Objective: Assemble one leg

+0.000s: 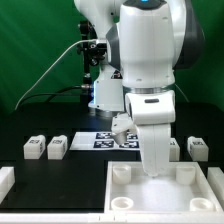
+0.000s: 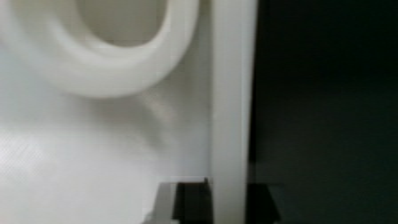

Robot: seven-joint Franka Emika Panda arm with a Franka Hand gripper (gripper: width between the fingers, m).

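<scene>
The gripper [image 1: 157,170] is down at the twelve o'clock edge of the large white square tray-like piece [image 1: 150,198], as the exterior view shows it. The wrist view sits so close to the tray's upright wall and one round corner socket [image 2: 107,40] that I cannot tell whether the jaws are released or clenched, though the wall lies between them. The small white plastic cuboid legs with black-and-white markers rest on the black surface [image 1: 80,175], apart from the tray. One leg [image 1: 33,148] and its neighbour [image 1: 57,148] are at about nine o'clock of the gripper, and another leg [image 1: 198,149] is at three o'clock (a fourth seems half hidden behind the arm). No leg stands in a socket, so the task looks barely begun. I judge the step in hand to be settling the tray. It calls for jaws square to the wall, a low hold, and slow travel so the tray does not pivot into the marker board [image 1: 100,140] at ten o'clock.
</scene>
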